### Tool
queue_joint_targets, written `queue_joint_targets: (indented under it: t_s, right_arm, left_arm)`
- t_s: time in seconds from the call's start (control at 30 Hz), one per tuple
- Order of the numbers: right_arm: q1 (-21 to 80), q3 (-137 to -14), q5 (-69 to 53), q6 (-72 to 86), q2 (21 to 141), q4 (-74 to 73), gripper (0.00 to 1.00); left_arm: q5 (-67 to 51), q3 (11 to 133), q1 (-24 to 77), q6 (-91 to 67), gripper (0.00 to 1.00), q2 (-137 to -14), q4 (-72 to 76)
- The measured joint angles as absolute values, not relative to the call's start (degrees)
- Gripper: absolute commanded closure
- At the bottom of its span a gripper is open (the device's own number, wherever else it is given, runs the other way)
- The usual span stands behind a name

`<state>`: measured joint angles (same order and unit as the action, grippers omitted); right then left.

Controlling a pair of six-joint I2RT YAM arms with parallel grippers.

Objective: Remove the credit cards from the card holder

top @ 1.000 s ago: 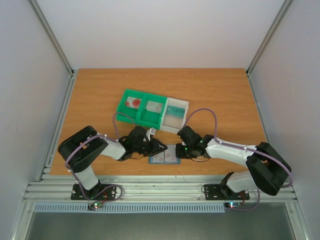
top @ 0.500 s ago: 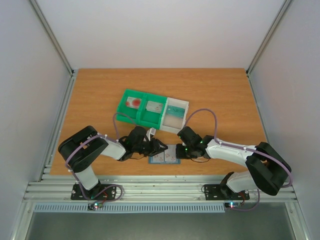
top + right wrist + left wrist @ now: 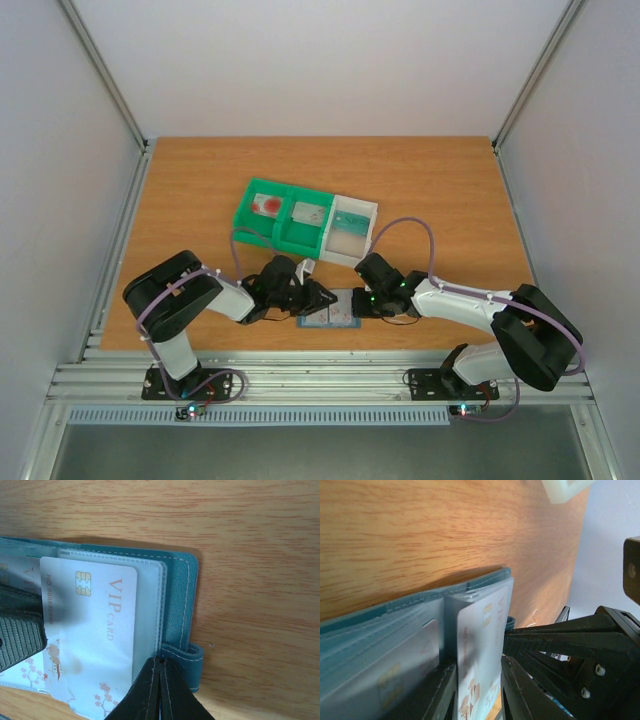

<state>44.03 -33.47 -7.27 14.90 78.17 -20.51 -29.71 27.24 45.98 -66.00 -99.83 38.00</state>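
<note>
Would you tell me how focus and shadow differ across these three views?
Top external: even light, the teal-blue bifold card holder small in frame. Left wrist: the wooden table sharp, the white VIP card soft and pale. Right wrist: that card's lettering crisp, a shadow over its left part.

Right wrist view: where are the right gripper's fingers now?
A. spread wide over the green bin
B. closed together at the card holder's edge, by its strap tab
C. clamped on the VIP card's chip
B: the right gripper has its fingers tip to tip at the stitched edge of the card holder, beside the strap tab; the chip on the VIP card shows uncovered.
</note>
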Motion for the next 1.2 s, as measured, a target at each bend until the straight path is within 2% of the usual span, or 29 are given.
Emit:
queue_joint_targets:
  t_s: [0.2,0.7,1.2]
  right_arm:
    - [44.0,-33.5,-7.2,14.9,78.2,-20.5,0.96]
    - [44.0,-33.4,-7.2,14.9,78.1,-20.3,0.96]
    - [44.0,-33.0,-6.4,14.9,77.3,-20.9,0.95]
  left_arm:
    - [-29.2,27.2,46.0,-66.5,0.99,-100.2,37.8]
    - [-28.3,26.8,46.0,-66.6,1.00,-99.1,37.7]
    - [-25.1,25.3,46.1,-64.2,1.00,-92.1,31.0]
